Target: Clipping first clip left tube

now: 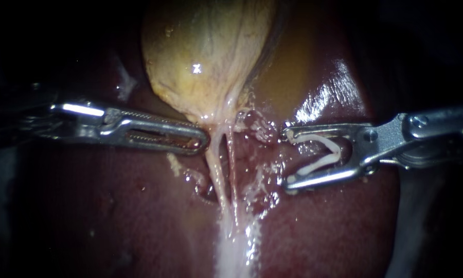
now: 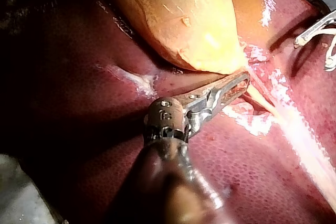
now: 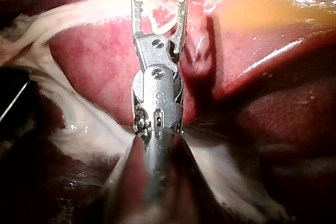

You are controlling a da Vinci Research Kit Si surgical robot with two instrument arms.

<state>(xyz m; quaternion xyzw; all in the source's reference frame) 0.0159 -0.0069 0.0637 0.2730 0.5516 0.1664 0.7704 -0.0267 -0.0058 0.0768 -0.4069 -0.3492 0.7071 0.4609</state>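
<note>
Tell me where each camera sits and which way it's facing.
Endoscope: close in, facing the gallbladder and tubes; left instrument enters from its left, right instrument from its right.
Left wrist: on the left arm, looking along its own instrument to the gallbladder.
Right wrist: on the right arm, looking along its own instrument to the tubes.
Shared: all three show the clip in the right instrument's jaws.
</note>
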